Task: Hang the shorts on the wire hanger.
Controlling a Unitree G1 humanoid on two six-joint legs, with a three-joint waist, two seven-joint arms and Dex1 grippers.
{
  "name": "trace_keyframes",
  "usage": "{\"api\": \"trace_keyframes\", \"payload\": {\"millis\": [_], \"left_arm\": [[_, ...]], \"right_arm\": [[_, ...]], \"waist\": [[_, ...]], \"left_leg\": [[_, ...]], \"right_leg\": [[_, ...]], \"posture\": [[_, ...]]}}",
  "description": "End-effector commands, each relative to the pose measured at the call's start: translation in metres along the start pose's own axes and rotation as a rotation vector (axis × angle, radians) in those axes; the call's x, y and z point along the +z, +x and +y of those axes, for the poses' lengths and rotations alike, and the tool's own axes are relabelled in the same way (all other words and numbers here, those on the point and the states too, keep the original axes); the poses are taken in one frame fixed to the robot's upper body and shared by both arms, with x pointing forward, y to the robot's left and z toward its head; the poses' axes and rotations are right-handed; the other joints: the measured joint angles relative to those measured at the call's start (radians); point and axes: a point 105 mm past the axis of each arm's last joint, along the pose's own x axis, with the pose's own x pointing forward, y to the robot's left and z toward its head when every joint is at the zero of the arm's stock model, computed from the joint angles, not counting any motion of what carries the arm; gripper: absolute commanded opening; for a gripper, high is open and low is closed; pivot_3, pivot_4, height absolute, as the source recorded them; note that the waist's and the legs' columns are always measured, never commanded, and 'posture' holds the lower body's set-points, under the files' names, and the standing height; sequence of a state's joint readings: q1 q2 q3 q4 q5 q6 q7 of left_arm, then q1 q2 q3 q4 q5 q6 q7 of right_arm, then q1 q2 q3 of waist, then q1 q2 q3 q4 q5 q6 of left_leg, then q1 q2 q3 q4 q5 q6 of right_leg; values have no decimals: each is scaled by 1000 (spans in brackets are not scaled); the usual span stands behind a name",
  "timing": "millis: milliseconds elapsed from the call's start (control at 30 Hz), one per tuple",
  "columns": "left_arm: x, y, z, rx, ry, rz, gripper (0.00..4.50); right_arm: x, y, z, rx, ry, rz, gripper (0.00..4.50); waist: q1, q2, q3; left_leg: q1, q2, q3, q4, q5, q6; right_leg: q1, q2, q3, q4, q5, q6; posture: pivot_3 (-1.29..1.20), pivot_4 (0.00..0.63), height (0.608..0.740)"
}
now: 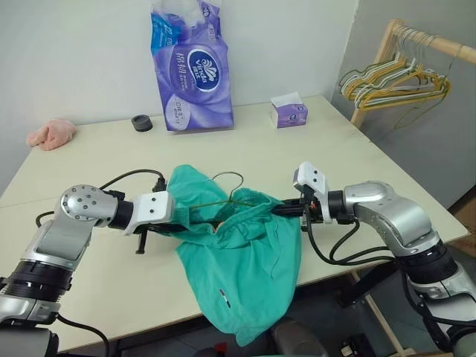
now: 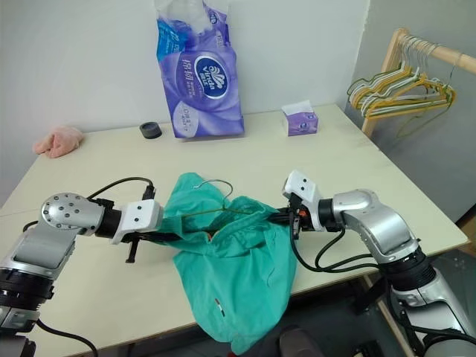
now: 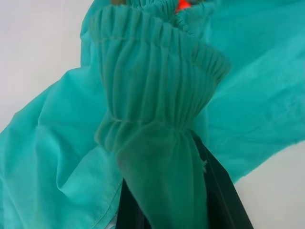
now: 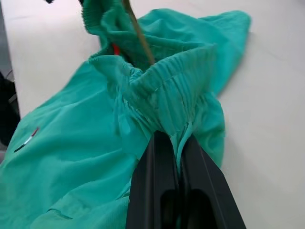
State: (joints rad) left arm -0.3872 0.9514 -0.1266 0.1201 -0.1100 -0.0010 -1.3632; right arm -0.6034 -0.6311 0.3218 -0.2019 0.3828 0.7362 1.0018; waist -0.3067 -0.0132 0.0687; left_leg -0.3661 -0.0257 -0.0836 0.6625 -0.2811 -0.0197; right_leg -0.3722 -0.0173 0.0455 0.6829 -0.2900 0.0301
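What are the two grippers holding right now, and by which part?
Both hold the shorts by the gathered elastic waistband: the left gripper pinches one side, the right gripper the opposite side, with the wire hanger lying inside the waist opening between them.

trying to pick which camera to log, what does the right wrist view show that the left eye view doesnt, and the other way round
Right wrist view alone: the right pincer's fingers shut on the gathered waistband, seen close.

Left eye view alone: the purple tissue pack, the small tissue box, the pink cloth, the black ring, the rack of hangers, the left pincer, and the wire hanger's hook.

Both: the table, the shorts, a small striped tag on the cloth, and the hanger's wire running through the waistband.
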Motion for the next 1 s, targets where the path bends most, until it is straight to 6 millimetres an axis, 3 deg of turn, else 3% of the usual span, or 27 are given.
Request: {"api": "trace_keyframes", "payload": {"millis": [33, 367, 600, 967, 1000], "left_arm": [[9, -1, 6, 30, 38, -11, 0], [11, 9, 2, 30, 29, -28, 0], [12, 12, 1, 21, 33, -35, 0], [16, 16, -1, 8, 37, -51, 0], [17, 16, -1, 6, 36, -53, 0]], "right_arm": [[10, -6, 2, -8, -103, -5, 897], [-8, -27, -2, -162, -176, 98, 4339], [-21, -19, -6, -217, -143, 135, 4429], [-37, 30, -11, -86, -135, 178, 4429], [-36, 33, -13, -78, -144, 181, 4054]], "waist": [[0, 0, 0], [0, 0, 0], [-1, 0, 0], [-4, 0, 0], [-4, 0, 0]], "left_leg": [[0, 0, 0, 0, 0, 0], [0, 0, 0, 0, 0, 0], [0, 0, 0, 0, 0, 0], [0, 0, 0, 0, 0, 0], [0, 0, 0, 0, 0, 0]], "right_leg": [[0, 0, 0, 0, 0, 0], [0, 0, 0, 0, 0, 0], [0, 0, 0, 0, 0, 0], [0, 0, 0, 0, 0, 0], [0, 0, 0, 0, 0, 0]], "posture": [[-335, 26, 740], [-343, 32, 740], [-346, 34, 740], [-345, 26, 740], [-345, 26, 740]]}}
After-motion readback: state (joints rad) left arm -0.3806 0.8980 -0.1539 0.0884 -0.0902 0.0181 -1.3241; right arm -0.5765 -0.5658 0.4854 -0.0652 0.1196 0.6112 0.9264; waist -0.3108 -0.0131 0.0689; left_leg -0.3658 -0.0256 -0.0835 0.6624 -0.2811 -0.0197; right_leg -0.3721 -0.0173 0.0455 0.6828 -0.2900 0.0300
